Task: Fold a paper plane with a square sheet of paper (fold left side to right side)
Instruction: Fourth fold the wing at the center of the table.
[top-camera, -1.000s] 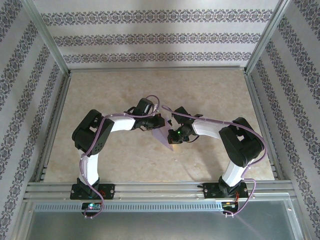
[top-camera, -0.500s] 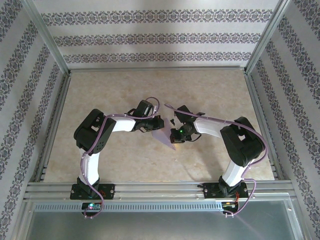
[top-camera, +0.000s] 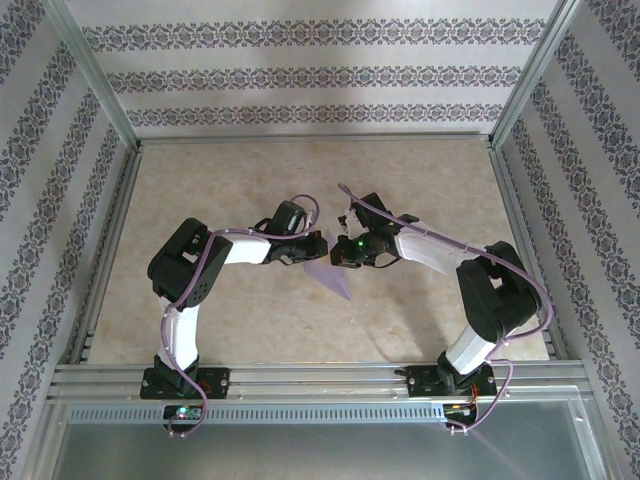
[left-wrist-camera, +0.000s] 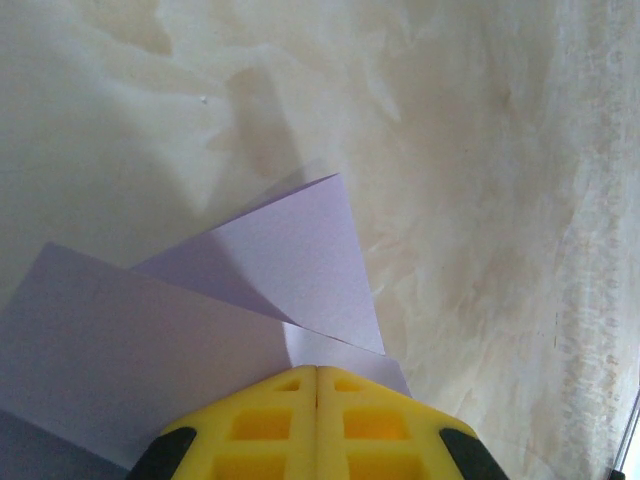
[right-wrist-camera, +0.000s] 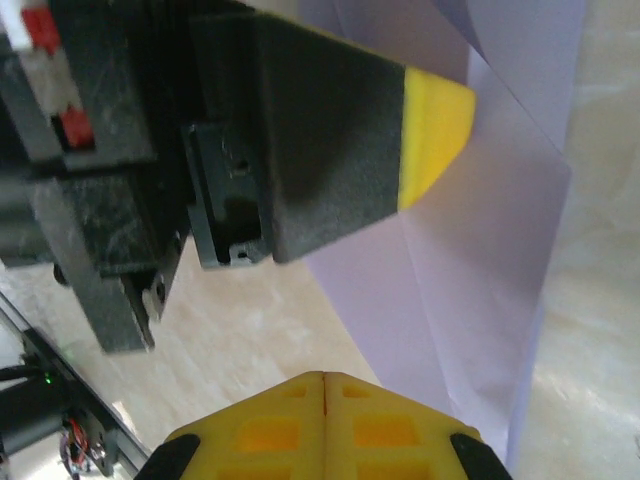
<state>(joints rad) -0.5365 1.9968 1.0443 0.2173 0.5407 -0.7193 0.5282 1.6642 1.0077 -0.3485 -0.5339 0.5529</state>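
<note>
The square sheet of paper (top-camera: 330, 275) lies mid-table, lavender and folded into a pointed paper-plane wedge with its tip toward the near edge. My left gripper (top-camera: 320, 245) is shut, its yellow tips (left-wrist-camera: 317, 368) resting on the paper (left-wrist-camera: 290, 260), where overlapping flaps meet at a crease. My right gripper (top-camera: 338, 252) is shut too, its tips (right-wrist-camera: 325, 375) raised above the paper, close to the left gripper's black, yellow-tipped finger (right-wrist-camera: 340, 140). Neither gripper visibly pinches the paper.
The marbled beige table (top-camera: 200, 190) is bounded by aluminium rails on the left (top-camera: 100, 250), on the right (top-camera: 520, 240) and at the near edge (top-camera: 320, 380), with patterned walls behind. Both arms bend inward and nearly touch at the middle.
The right gripper has swung back and left toward the left gripper, and its forearm has lifted away from the near edge. The left gripper and the paper have barely moved.
</note>
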